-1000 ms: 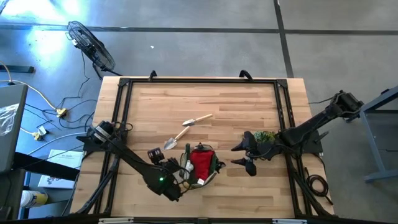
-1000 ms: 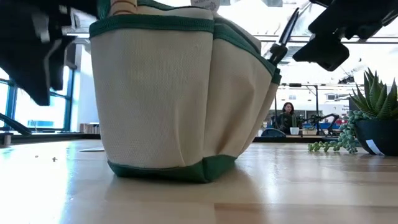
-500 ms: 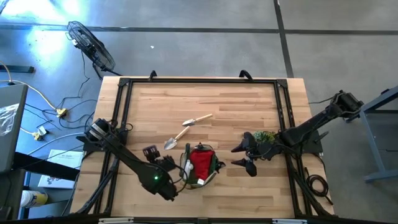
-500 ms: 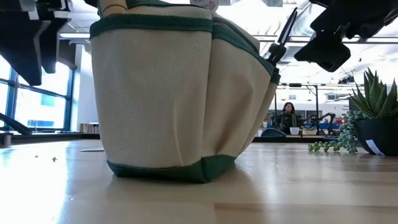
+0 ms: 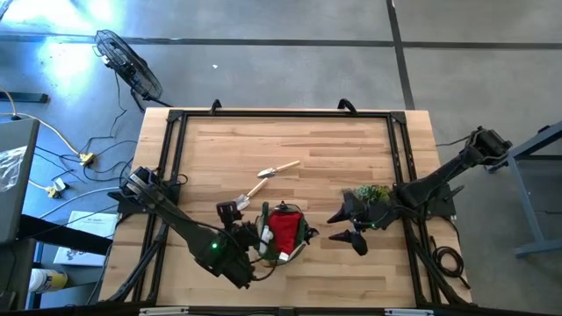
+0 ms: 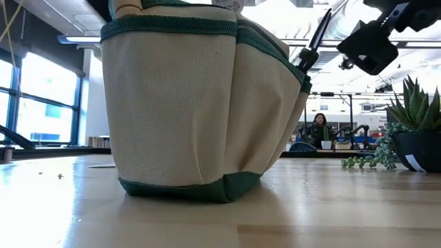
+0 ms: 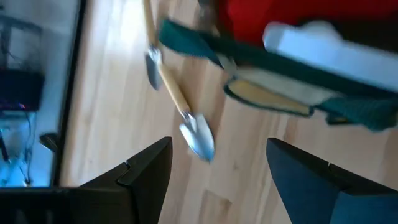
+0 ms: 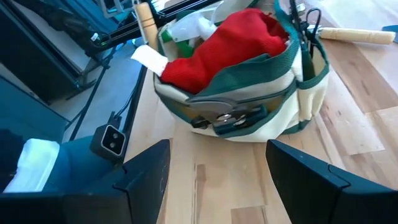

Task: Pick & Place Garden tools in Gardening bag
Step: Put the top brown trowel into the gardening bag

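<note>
The gardening bag [image 5: 283,233] stands on its base near the table's front edge, midway between left and right. It is cream with a green rim [image 8: 249,74]. In it are a red fabric bundle [image 8: 230,43], a wooden handle [image 8: 146,18] and a green-and-white item [image 8: 186,28]. Black shears [image 8: 227,116] sit in a side pocket. Two wooden-handled trowels [image 5: 279,168] [image 5: 248,195] lie flat on the table behind the bag. My left gripper [image 5: 235,215] [image 7: 217,168] hangs open above the table just left of the bag, near the nearer trowel's blade [image 7: 198,138]. My right gripper [image 5: 341,226] [image 8: 217,168] is open right of the bag.
A potted plant [image 5: 373,193] [image 6: 413,131] stands right of the bag, under my right arm. A black frame [image 5: 281,114] runs along the table's edges. The far half of the table holds only the two trowels and the plant. A person [image 6: 319,127] sits in the room far behind.
My left gripper has risen beside the bag's left side, leaving the low view at the top, and has rolled somewhat. It stays open with nothing in it. The bag and trowels have kept their places.
</note>
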### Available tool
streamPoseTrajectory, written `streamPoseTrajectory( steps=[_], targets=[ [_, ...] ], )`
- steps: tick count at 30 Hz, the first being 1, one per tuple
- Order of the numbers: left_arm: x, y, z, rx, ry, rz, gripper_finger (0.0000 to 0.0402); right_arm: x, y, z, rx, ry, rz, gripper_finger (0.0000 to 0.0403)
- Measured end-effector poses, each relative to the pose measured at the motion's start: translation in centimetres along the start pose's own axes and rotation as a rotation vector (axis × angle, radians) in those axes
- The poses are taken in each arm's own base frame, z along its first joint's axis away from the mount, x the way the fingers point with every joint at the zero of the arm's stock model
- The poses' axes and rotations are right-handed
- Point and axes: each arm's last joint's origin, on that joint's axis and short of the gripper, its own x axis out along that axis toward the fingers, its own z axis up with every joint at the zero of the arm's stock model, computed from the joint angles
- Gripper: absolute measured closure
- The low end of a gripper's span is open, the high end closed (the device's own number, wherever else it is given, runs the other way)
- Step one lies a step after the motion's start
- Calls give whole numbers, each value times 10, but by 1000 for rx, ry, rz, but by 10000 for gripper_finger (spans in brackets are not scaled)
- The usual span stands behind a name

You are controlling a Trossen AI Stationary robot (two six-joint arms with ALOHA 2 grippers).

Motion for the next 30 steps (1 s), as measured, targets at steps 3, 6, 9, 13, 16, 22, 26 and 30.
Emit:
streamPoseTrajectory(
  steps=[3,6,9,13,16,22,26,30],
  targets=[
    [-11,4,8,9,-39,-23,151,-1,3,-2,-5,5,10,146],
    [-21,7,16,-34,-81,-64,151,-1,4,-3,10,7,18,147],
    [-24,14,25,-73,-100,-82,151,-1,5,-2,15,-1,24,146],
    [-29,30,34,-28,-93,-62,151,0,4,13,-38,-122,56,147],
    [-27,43,44,12,-86,-52,151,-3,-1,36,-116,-283,91,147],
    [-28,73,67,42,-126,-39,151,-19,-12,77,-138,-575,69,147],
    [-24,95,79,-2,-185,92,151,-26,-17,83,-169,-605,42,146],
    [-23,118,90,-24,-237,230,151,-29,-22,82,-227,-561,-7,146]
  ],
)
